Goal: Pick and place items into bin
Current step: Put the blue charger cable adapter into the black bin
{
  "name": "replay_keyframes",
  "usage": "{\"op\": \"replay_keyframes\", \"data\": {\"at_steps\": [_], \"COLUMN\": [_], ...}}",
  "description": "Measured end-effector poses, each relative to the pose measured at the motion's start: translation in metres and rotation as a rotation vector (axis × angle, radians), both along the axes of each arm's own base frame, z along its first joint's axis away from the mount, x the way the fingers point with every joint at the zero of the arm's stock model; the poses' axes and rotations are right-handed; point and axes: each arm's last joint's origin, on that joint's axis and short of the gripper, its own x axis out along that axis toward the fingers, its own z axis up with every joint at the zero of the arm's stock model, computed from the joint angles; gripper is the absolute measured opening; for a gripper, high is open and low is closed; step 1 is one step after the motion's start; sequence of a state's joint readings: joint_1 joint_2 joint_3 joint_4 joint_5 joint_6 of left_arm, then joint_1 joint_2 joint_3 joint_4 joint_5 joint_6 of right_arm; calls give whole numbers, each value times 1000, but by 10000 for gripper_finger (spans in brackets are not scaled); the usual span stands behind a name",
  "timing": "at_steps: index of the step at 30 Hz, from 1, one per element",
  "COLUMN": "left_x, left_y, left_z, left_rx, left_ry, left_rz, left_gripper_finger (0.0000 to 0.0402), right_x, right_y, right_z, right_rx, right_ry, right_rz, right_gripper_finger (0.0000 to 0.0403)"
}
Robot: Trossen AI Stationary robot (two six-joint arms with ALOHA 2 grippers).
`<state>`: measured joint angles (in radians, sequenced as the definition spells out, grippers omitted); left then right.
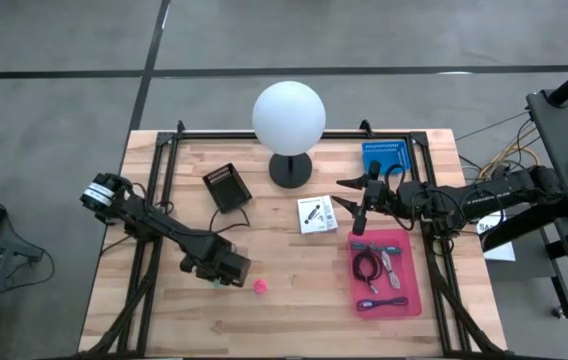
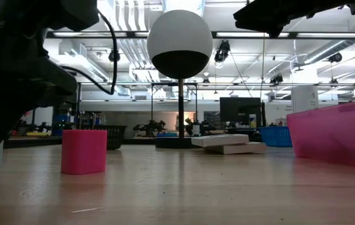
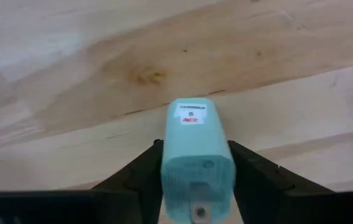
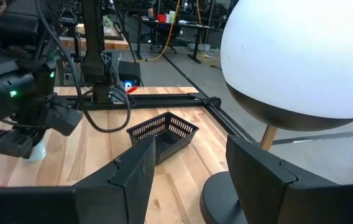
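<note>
Between the jaws of my left gripper point(image 3: 196, 186), low over the wooden desk point(image 1: 294, 265) near its left front, sits a small pale-teal plastic block with a white label on top point(image 3: 196, 155). The jaws stand against its two long sides, gripping it or very nearly so; from the wrist view I cannot tell whether it has left the wood.

It looks rigid, light and smooth-sided, so I expect it to slip if squeezed off-centre; I'd hold it mid-length across the flat flanks, as now. A short pink plastic cylinder point(image 1: 261, 286) stands just beside that gripper, apart from it.

The pink rectangular bin point(image 1: 412, 300) lies well to the right, already holding a dark coiled cable point(image 1: 366, 266). My right gripper point(image 1: 349, 193) hovers beside the white globe lamp point(image 1: 289, 116), jaws open and empty, above a white printed card point(image 1: 314, 214).
</note>
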<state>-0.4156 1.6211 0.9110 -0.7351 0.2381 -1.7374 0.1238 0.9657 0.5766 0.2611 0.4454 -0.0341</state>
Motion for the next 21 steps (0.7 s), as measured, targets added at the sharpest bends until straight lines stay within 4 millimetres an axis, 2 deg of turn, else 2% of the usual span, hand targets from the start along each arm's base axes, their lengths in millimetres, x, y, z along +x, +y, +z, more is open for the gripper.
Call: {"op": "replay_keyframes", "data": {"at_steps": [5, 10, 14, 21], "left_x": [-1, 0, 5, 8], "left_y": [0, 0, 2, 16], "left_z": [-3, -2, 2, 21], "left_rx": [-17, -18, -7, 130], "left_ry": [-10, -34, -128, -293], "left_rz": [-3, -59, -97, -103], "left_gripper_finger": [102, 102, 102, 102], "right_x": [0, 0, 0, 0], "right_y": [0, 0, 0, 0], "right_z": [0, 0, 0, 1], "right_rx": [0, 0, 4, 43], "right_ry": [0, 0, -5, -21], "right_rz": [0, 0, -1, -5], "right_gripper_finger": [185, 185, 185, 185]}}
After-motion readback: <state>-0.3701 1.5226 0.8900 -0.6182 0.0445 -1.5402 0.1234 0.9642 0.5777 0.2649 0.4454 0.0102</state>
